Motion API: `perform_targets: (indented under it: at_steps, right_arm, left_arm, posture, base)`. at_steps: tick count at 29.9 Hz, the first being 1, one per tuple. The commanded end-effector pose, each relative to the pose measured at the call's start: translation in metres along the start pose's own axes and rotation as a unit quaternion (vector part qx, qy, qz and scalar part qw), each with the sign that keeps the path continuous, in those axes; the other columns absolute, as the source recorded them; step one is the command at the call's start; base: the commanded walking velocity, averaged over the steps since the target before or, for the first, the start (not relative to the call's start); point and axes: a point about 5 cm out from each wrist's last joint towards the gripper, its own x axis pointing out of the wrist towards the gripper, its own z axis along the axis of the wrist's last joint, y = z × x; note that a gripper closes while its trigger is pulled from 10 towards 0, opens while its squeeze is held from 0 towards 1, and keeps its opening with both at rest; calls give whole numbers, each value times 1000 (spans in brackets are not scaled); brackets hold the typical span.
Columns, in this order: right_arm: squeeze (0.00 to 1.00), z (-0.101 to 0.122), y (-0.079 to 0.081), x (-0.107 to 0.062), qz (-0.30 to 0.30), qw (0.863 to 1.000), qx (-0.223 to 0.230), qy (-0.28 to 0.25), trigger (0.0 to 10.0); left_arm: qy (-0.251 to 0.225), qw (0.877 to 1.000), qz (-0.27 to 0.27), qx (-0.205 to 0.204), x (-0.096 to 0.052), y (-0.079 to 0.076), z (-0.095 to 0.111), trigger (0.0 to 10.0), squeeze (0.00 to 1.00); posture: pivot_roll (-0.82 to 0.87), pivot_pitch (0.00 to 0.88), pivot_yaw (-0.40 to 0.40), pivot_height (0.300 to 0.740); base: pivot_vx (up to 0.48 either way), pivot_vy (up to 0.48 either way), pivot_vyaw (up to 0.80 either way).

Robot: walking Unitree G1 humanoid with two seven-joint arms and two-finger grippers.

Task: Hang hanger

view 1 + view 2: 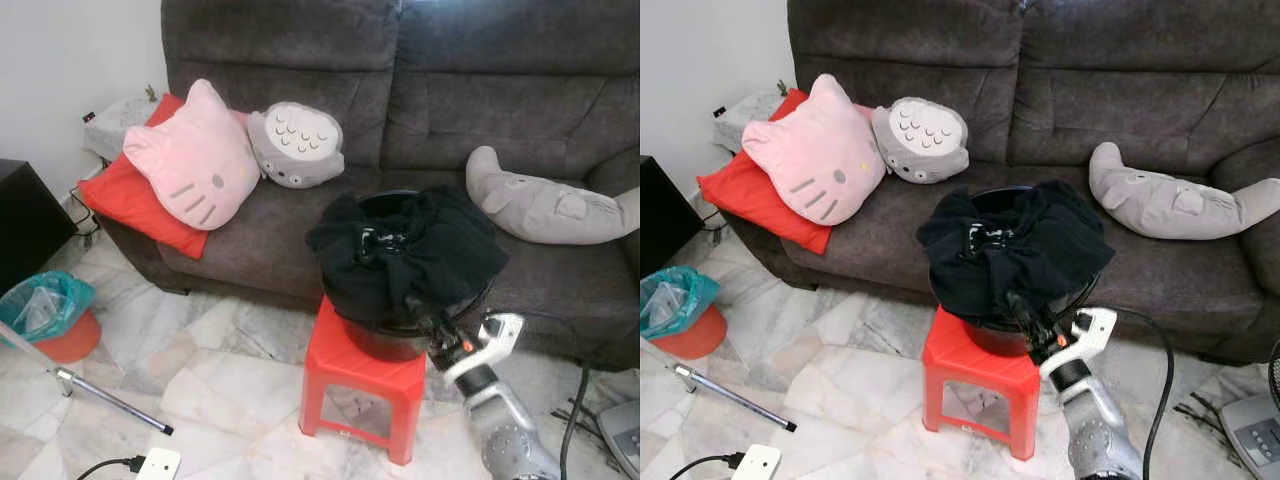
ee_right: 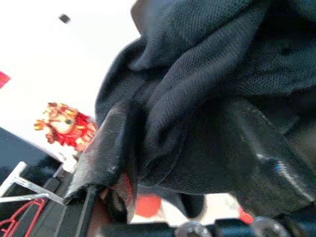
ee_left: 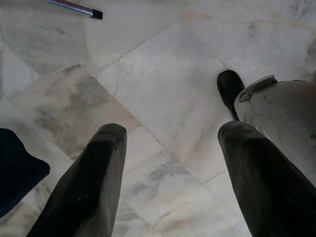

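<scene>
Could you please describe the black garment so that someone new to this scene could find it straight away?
Start at the dark grey sofa; in front of it stands a red stool carrying a black tub. The black garment is heaped over that tub, the only dark cloth here, with the right gripper at its lower edge.

Head stereo pair above, two wrist cameras below.
Both eye views look forward and down, sharing the dark grey fabric sofa (image 1: 420,90) and red plastic stool (image 1: 362,388) at frame centre. The left wrist view faces marble floor tiles (image 3: 163,89) closely; the right wrist view is pressed against black mesh cloth (image 2: 197,98).
</scene>
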Motion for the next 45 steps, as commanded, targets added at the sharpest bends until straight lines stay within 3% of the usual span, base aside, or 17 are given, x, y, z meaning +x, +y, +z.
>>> perform_targets:
  at_steps: [1, 6, 10, 15, 16, 19, 27, 28, 38, 45]
  right_arm:
    - [0, 10, 14, 10, 35, 999, -12, -12, 0]
    - [0, 28, 30, 22, 69, 996, -35, -38, 0]
    - [0, 41, 25, 25, 54, 996, -46, -58, 0]
    - [0, 65, -2, 20, -51, 991, -90, -88, 0]
    - [0, 76, -18, 14, -117, 983, -96, -103, 0]
    - [0, 90, -38, 3, -198, 967, -91, -129, 0]
    - [0, 96, -57, -10, -278, 946, -79, -144, 0]
    - [0, 93, -57, -9, -279, 947, -80, -135, 10000]
    - [0, 69, -40, 13, -221, 965, -125, -72, 10000]
    - [0, 76, -30, 29, -191, 968, -149, -66, 10000]
  left_arm:
    - [2, 1000, 6, -2, -1, 4, -1, 10000, 0]
    - [1, 1000, 1, -3, -1, 4, -1, 10000, 0]
    - [0, 1000, 0, -4, -1, 3, -1, 10000, 0]
    - [-1, 1000, 2, -6, -1, 3, -1, 10000, 0]
    - [-1, 1000, 3, -7, -1, 3, -1, 10000, 0]
    - [-1, 1000, 3, -7, -1, 3, -1, 10000, 0]
    - [0, 1000, 3, -4, -1, 4, -1, 10000, 0]
    - [0, 1000, 3, -4, -1, 4, -1, 10000, 0]
    - [0, 1000, 3, -5, -1, 4, -2, 10000, 0]
    - [0, 1000, 2, -5, -1, 3, -2, 10000, 0]
  posture:
    - [-172, 0, 82, 740]
    - [-172, 0, 82, 740]
    - [-172, 0, 82, 740]
    - [-170, 0, 80, 740]
    - [-167, 0, 80, 740]
    - [-171, 0, 81, 740]
    - [-173, 0, 86, 740]
    - [-173, 0, 87, 740]
    - [-171, 0, 86, 740]
    - [-174, 0, 86, 740]
  base:
    - [0, 0, 0]
    - [0, 0, 0]
    - [0, 0, 0]
    - [0, 0, 0]
    - [0, 0, 0]
    - [0, 0, 0]
    - [0, 0, 0]
    - [0, 0, 0]
    - [0, 0, 0]
    - [0, 0, 0]
